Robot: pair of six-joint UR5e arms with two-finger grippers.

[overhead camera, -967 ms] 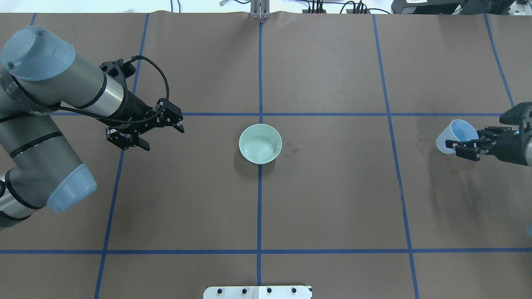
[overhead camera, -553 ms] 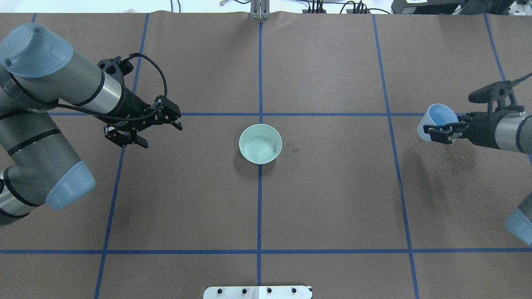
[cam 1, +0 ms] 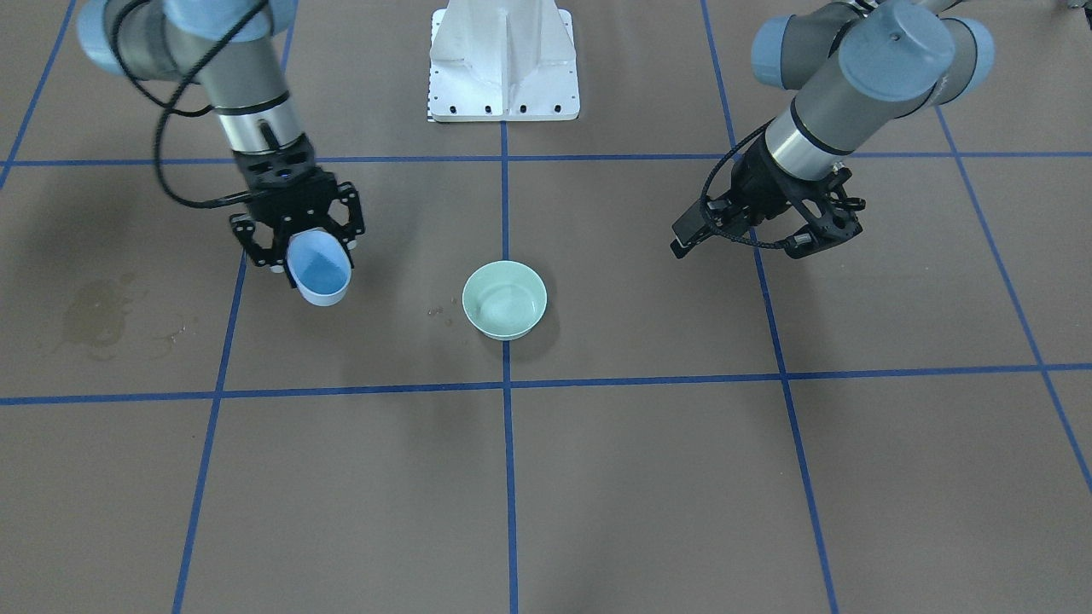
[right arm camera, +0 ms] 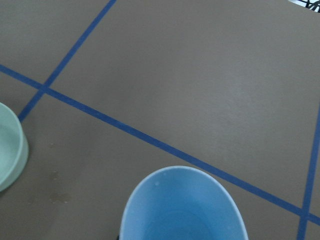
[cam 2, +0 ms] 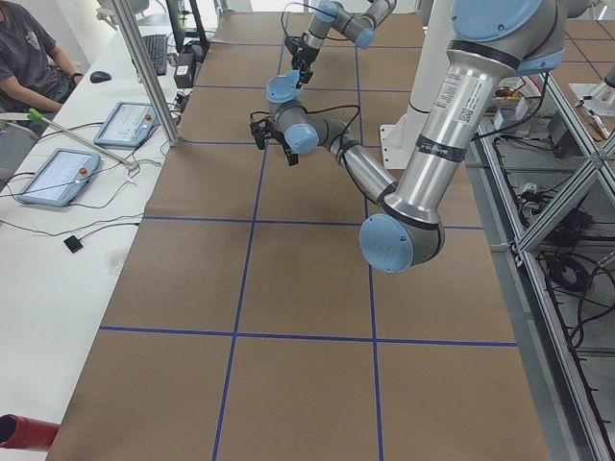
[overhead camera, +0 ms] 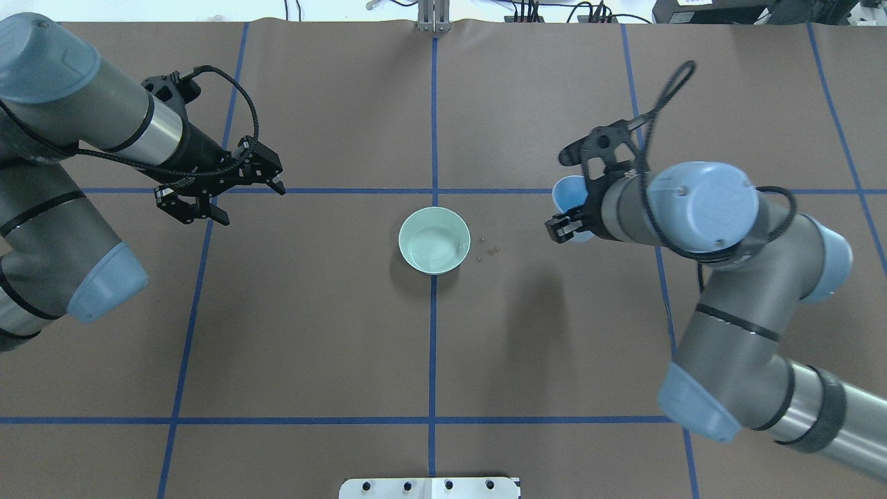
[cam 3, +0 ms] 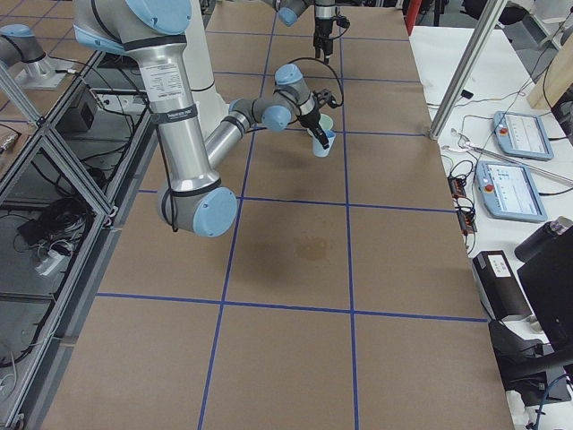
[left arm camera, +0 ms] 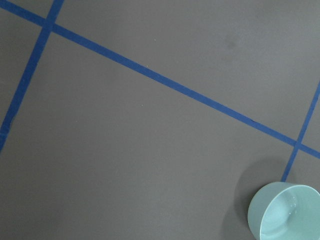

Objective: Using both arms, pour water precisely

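Observation:
My right gripper [overhead camera: 572,216] is shut on a light blue cup [overhead camera: 567,195] and holds it tilted above the table, to the right of the pale green bowl [overhead camera: 434,240] and apart from it. In the front view the cup [cam 1: 320,271] shows its open mouth below the right gripper [cam 1: 309,247]. The right wrist view shows the cup's rim [right arm camera: 184,200] and the bowl's edge [right arm camera: 9,150]. No water shows in the bowl. My left gripper [overhead camera: 246,202] is open and empty, left of the bowl, and also shows in the front view [cam 1: 744,243].
A few water drops [overhead camera: 488,251] lie on the brown paper just right of the bowl. A wet stain [cam 1: 111,315] marks the table on my right side. The white pedestal [cam 1: 503,68] stands at my base. Blue tape lines grid the table.
My right arm has swung in from the table's right edge toward the bowl, carrying the cup. My left gripper has drawn back a little to the left, still open.

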